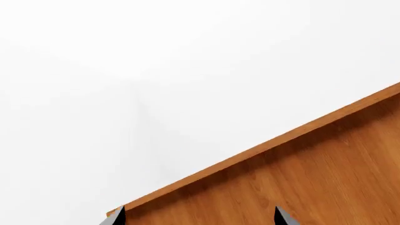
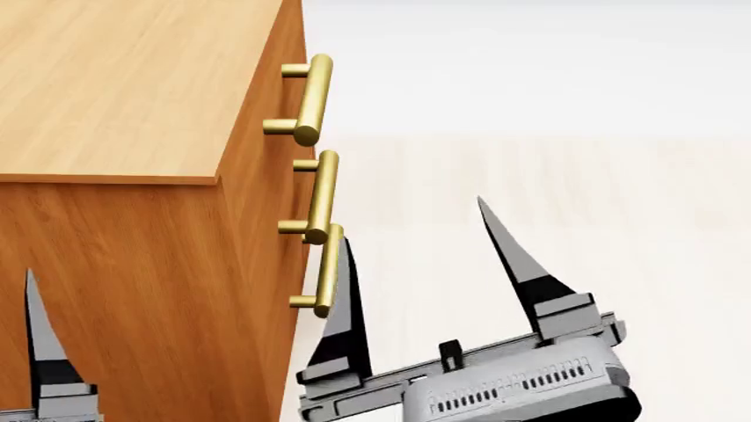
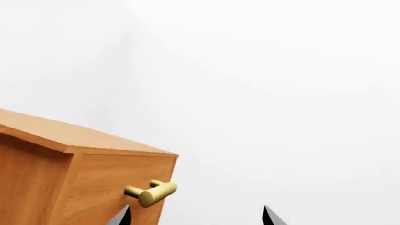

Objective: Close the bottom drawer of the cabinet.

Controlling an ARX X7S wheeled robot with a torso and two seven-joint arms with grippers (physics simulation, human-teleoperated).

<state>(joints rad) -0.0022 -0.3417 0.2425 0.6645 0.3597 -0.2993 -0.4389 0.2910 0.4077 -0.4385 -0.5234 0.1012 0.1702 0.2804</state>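
Observation:
The orange-brown cabinet [image 2: 129, 264] fills the left of the head view, its front seen nearly edge-on with three brass bar handles stacked on it. The lowest handle [image 2: 325, 272] belongs to the bottom drawer [image 2: 264, 352]; no gap around this drawer shows from here. My right gripper [image 2: 411, 220] is open with nothing between its fingers, and its left finger [image 2: 340, 308] only overlaps the lowest handle in the head view. Only one finger [image 2: 41, 352] of my left gripper shows, in front of the cabinet's side. In the left wrist view the left gripper [image 1: 198, 218] is open over the cabinet's wood [image 1: 300, 187].
White floor [image 2: 551, 132] spreads to the right of the cabinet. The right wrist view shows the open right gripper [image 3: 195, 218], the cabinet's top corner [image 3: 81, 136] and the end of one brass handle [image 3: 151, 192] near its left fingertip.

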